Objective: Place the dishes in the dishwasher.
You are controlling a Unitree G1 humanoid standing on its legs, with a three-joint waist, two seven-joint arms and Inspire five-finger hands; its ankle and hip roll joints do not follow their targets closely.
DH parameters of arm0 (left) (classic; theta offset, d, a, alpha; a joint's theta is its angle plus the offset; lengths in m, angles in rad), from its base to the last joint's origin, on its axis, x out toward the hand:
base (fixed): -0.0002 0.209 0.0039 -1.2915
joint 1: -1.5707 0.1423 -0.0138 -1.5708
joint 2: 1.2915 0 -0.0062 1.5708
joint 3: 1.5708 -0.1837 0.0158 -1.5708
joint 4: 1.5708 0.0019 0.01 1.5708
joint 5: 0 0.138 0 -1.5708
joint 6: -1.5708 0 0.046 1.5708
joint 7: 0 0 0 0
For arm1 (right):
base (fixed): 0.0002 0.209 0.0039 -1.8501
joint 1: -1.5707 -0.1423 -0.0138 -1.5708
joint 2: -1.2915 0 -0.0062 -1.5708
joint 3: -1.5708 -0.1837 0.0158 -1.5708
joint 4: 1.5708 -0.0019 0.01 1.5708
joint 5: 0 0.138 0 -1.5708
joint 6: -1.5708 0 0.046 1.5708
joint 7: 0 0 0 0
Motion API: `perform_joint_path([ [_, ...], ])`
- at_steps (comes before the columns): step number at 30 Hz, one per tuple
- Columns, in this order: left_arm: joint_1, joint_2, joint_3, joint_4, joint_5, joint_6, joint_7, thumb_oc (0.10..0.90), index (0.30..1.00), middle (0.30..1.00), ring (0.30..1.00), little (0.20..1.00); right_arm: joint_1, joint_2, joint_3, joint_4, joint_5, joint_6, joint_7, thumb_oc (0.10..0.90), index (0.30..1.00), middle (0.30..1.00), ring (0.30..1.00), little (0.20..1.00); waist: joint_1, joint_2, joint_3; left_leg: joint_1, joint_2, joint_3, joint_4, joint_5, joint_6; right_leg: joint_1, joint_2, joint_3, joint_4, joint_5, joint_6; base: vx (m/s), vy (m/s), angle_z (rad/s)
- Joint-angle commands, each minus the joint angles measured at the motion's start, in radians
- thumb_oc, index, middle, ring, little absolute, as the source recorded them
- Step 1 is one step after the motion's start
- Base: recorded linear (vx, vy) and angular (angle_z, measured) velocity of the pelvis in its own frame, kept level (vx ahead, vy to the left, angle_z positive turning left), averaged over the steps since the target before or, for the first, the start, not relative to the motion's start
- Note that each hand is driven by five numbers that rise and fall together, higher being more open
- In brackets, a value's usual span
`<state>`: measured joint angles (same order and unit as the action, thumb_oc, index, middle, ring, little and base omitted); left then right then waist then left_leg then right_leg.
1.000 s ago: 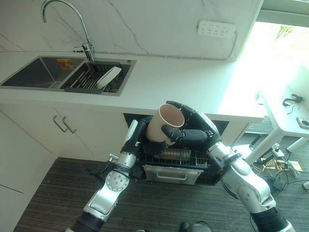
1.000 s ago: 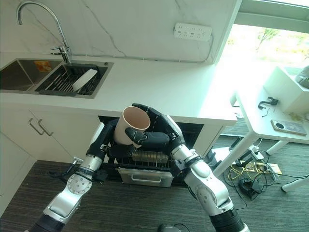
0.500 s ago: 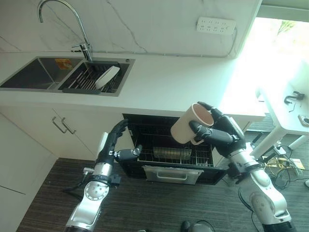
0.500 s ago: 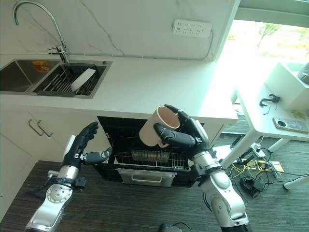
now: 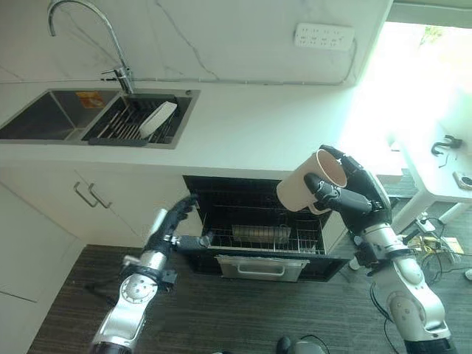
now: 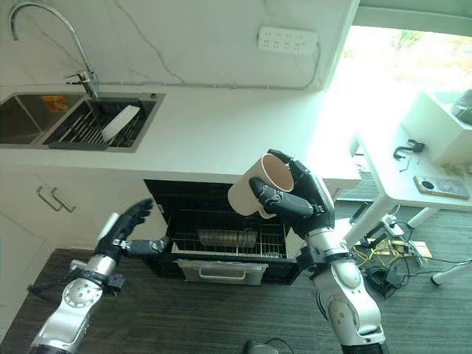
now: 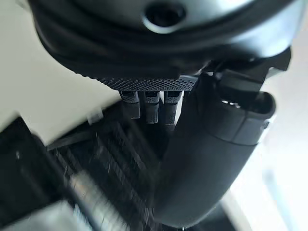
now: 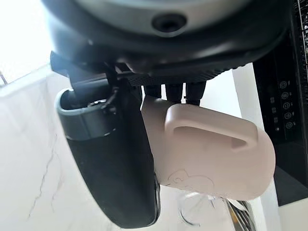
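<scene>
A pale pink mug (image 5: pixel 308 184) (image 8: pixel 211 154) is held tilted in the air above the right part of the open dishwasher (image 5: pixel 258 221), with my right hand (image 5: pixel 354 199) shut on it. The wire rack (image 5: pixel 262 237) is pulled out and holds a small cutlery basket (image 5: pixel 259 234). My left hand (image 5: pixel 175 223) hovers open at the dishwasher's left edge, fingers straight, holding nothing. A white plate (image 5: pixel 158 118) leans in the sink rack (image 5: pixel 133 122) on the far left counter.
A white countertop (image 5: pixel 251 125) runs above the dishwasher, with a tall tap (image 5: pixel 96 33) over the sink (image 5: pixel 44 114). White cabinet doors (image 5: pixel 88 203) stand left of the dishwasher. A white table (image 5: pixel 442 169) stands to the right over a dark grey floor (image 5: pixel 236 310).
My left hand has let go of the mug and dropped to the dishwasher's left edge, fingers spread. My right hand carried the mug to the right.
</scene>
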<state>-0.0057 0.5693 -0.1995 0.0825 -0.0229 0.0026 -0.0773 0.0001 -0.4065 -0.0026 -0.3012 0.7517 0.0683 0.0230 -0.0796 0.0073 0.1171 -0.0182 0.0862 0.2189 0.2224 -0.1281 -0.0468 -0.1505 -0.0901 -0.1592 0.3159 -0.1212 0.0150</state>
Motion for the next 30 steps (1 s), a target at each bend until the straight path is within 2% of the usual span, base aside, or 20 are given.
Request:
perform_joint_path([
  [1, -0.149, 0.049, 0.005, -0.006, 0.057, -0.025, -0.028, 0.800, 0.900, 0.900, 0.900, 0.900, -0.073, -0.015, -0.060, -0.075, 0.064, -0.114, 0.018, 0.400, 0.300, 0.300, 0.300, 0.300, -0.011, 0.009, -0.047, -0.029, 0.101, -0.018, 0.078, -0.104, -0.021, 0.064, -0.076, -0.001, -0.016, -0.066, 0.126, 0.01, -0.025, -0.26],
  [3, -0.206, 0.068, -0.051, 0.022, 0.049, 0.034, -0.058, 0.800, 0.900, 0.900, 0.900, 0.900, -0.084, -0.021, -0.042, -0.071, 0.073, -0.110, 0.013, 0.400, 0.300, 0.300, 0.300, 0.300, -0.029, 0.014, -0.047, -0.026, 0.104, -0.006, 0.078, -0.105, -0.021, 0.062, -0.071, 0.010, -0.016, -0.065, 0.128, 0.01, -0.019, -0.21],
  [8, -0.287, 0.073, -0.128, 0.126, 0.058, 0.092, -0.083, 0.800, 0.900, 0.900, 0.900, 0.900, -0.090, -0.028, -0.028, -0.061, 0.093, -0.101, 0.028, 0.400, 0.300, 0.300, 0.300, 0.300, -0.060, 0.024, -0.050, -0.017, 0.114, 0.026, 0.078, -0.106, -0.018, 0.055, -0.058, 0.033, -0.016, -0.064, 0.129, 0.01, -0.012, -0.23],
  [12, -0.314, 0.070, -0.155, 0.198, 0.079, 0.102, -0.089, 0.800, 0.900, 0.900, 0.900, 0.900, -0.095, -0.034, -0.028, -0.057, 0.103, -0.091, 0.040, 0.400, 0.300, 0.300, 0.300, 0.300, -0.074, 0.028, -0.053, -0.013, 0.118, 0.041, 0.078, -0.106, -0.018, 0.052, -0.050, 0.044, -0.016, -0.064, 0.128, 0.01, -0.003, -0.20],
  [15, -0.349, 0.059, -0.187, 0.323, 0.097, 0.092, -0.077, 0.800, 0.900, 0.900, 0.900, 0.900, -0.105, -0.046, -0.031, -0.050, 0.122, -0.078, 0.059, 0.400, 0.300, 0.300, 0.300, 0.300, -0.091, 0.034, -0.055, -0.007, 0.124, 0.063, 0.078, -0.106, -0.019, 0.049, -0.040, 0.058, -0.016, -0.065, 0.125, 0.00, 0.003, -0.04],
  [18, -0.370, 0.021, -0.212, 0.444, 0.148, 0.112, -0.088, 0.800, 0.900, 0.900, 0.900, 0.900, -0.112, -0.051, -0.037, -0.052, 0.136, -0.054, 0.070, 0.400, 0.300, 0.300, 0.300, 0.300, -0.107, 0.038, -0.060, -0.004, 0.127, 0.075, 0.078, -0.106, -0.019, 0.048, -0.033, 0.071, -0.016, -0.066, 0.124, 0.02, 0.011, -0.09],
  [19, -0.377, -0.005, -0.224, 0.511, 0.175, 0.138, -0.121, 0.800, 0.900, 0.900, 0.900, 0.900, -0.116, -0.052, -0.039, -0.057, 0.143, -0.039, 0.070, 0.400, 0.300, 0.300, 0.300, 0.300, -0.114, 0.040, -0.063, -0.002, 0.127, 0.079, 0.078, -0.107, -0.018, 0.048, -0.030, 0.077, -0.016, -0.068, 0.123, 0.03, 0.014, -0.15],
  [21, -0.376, -0.021, -0.232, 0.546, 0.194, 0.143, -0.137, 0.800, 0.900, 0.900, 0.900, 0.900, -0.117, -0.052, -0.041, -0.061, 0.145, -0.032, 0.069, 0.400, 0.300, 0.300, 0.300, 0.300, -0.117, 0.040, -0.064, -0.001, 0.127, 0.080, 0.078, -0.107, -0.017, 0.048, -0.029, 0.079, -0.016, -0.068, 0.123, 0.02, 0.006, -0.11],
  [22, -0.372, -0.048, -0.248, 0.606, 0.227, 0.173, -0.189, 0.800, 0.900, 0.900, 0.900, 0.900, -0.120, -0.051, -0.044, -0.068, 0.150, -0.015, 0.068, 0.400, 0.300, 0.300, 0.300, 0.300, -0.123, 0.042, -0.065, 0.000, 0.127, 0.082, 0.078, -0.107, -0.017, 0.047, -0.028, 0.082, -0.016, -0.069, 0.124, 0.01, 0.005, -0.08],
  [24, -0.358, -0.074, -0.266, 0.667, 0.269, 0.181, -0.240, 0.800, 0.900, 0.900, 0.900, 0.900, -0.123, -0.050, -0.045, -0.071, 0.153, -0.005, 0.072, 0.400, 0.300, 0.300, 0.300, 0.300, -0.129, 0.043, -0.067, 0.000, 0.128, 0.085, 0.078, -0.107, -0.017, 0.046, -0.027, 0.086, -0.016, -0.070, 0.125, 0.00, 0.000, 0.00],
  [26, -0.331, -0.132, -0.294, 0.771, 0.328, 0.223, -0.428, 0.800, 0.900, 0.900, 0.900, 0.900, -0.129, -0.040, -0.041, -0.091, 0.146, 0.020, 0.068, 0.400, 0.300, 0.300, 0.300, 0.300, -0.142, 0.045, -0.066, 0.004, 0.129, 0.092, 0.078, -0.109, -0.015, 0.046, -0.024, 0.093, -0.016, -0.072, 0.125, 0.01, 0.010, -0.03],
  [29, -0.318, -0.149, -0.318, 0.793, 0.362, 0.267, -0.573, 0.800, 0.900, 0.900, 0.900, 0.900, -0.137, -0.037, -0.041, -0.088, 0.143, 0.029, 0.073, 0.400, 0.300, 0.300, 0.300, 0.300, -0.149, 0.049, -0.060, 0.014, 0.128, 0.095, 0.078, -0.116, -0.015, 0.054, -0.024, 0.092, -0.016, -0.079, 0.128, 0.00, 0.024, -0.15],
  [30, -0.312, -0.152, -0.335, 0.787, 0.358, 0.294, -0.655, 0.800, 0.900, 0.900, 0.900, 0.900, -0.143, -0.038, -0.037, -0.087, 0.145, 0.031, 0.071, 0.400, 0.300, 0.300, 0.300, 0.300, -0.151, 0.051, -0.058, 0.016, 0.126, 0.096, 0.078, -0.116, -0.014, 0.056, -0.023, 0.091, -0.016, -0.080, 0.128, -0.01, 0.024, -0.09],
])
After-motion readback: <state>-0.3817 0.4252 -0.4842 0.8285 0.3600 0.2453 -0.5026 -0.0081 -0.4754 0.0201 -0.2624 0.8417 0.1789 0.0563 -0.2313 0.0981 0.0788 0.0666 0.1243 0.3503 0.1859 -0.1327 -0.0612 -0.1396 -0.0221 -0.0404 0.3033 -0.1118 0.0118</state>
